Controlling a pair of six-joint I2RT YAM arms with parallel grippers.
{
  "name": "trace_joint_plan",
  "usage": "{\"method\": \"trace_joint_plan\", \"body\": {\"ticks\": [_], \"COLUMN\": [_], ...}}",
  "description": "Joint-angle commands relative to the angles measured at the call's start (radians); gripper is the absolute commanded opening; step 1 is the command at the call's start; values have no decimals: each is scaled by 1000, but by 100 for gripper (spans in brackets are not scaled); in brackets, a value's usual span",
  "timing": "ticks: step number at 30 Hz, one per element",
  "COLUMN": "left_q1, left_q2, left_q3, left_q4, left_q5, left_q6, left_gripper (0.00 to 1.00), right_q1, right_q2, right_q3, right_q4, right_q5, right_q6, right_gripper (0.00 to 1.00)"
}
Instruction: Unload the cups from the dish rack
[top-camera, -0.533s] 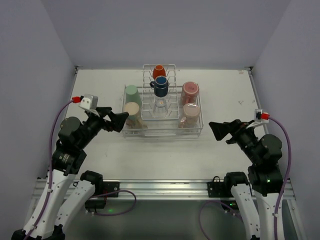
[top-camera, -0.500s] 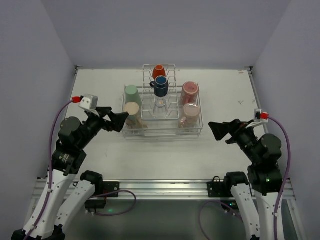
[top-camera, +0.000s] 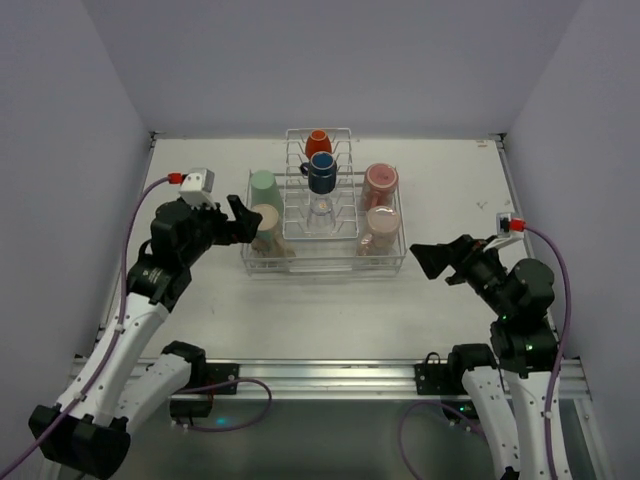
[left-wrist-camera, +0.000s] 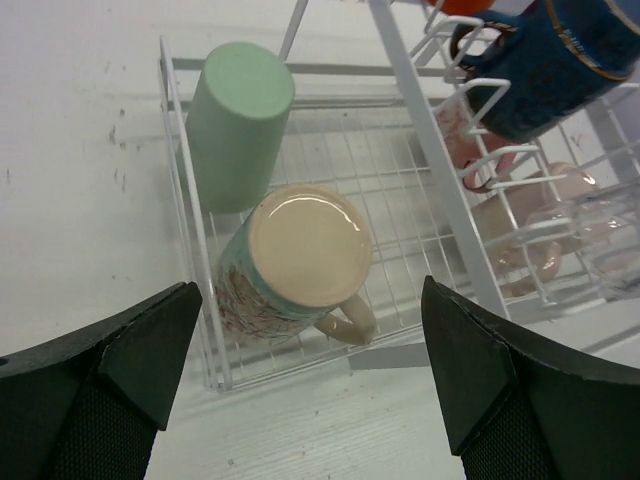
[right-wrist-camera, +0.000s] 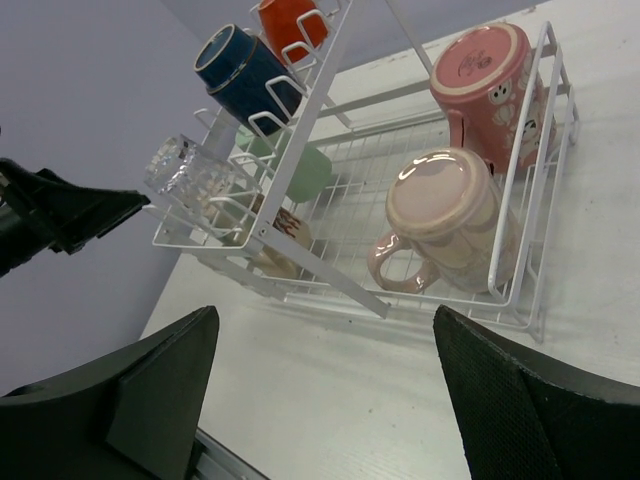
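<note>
White tabletop, grey walls all round, and from above the dish rack sits mid-table, loaded. The left gripper hovers at the rack's left end, jaws spread wide, just beside the cream mug, with the mint-green tumbler lying behind it. The right gripper hangs off the rack's near-right corner, open too, holding nothing. Over to the left wrist camera: both fingers flank the cream mug, base towards the lens, without touching it. Right wrist camera now: two pink mugs lie in the nearest compartment, while the dark-blue mug, orange-red mug and clear glass hang on the raised tines
</note>
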Motion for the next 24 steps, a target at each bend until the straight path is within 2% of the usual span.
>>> {"method": "trace_joint_plan", "body": {"ticks": [1, 5, 12, 15, 24], "left_q1": [3, -29, -202, -239, -253], "left_q2": [63, 134, 215, 264, 366], "left_q3": [36, 55, 76, 107, 113], "left_q4": [40, 50, 60, 50, 40], "left_q5": [-69, -145, -304, -401, -548], "left_q6": [-65, -77, -51, -27, 15], "left_gripper": [100, 100, 100, 100, 100], "right_q1": [-2, -2, -2, -2, -2], "right_q2": [7, -10, -21, -24, -40], "right_q3": [-24, -51, -79, -79, -77], "right_q4": [36, 40, 45, 40, 31], "right_q5": [-50, -54, -79, -88, -81], "right_q6": [17, 10, 4, 1, -2], "right_gripper": [90, 90, 90, 90, 90]}}
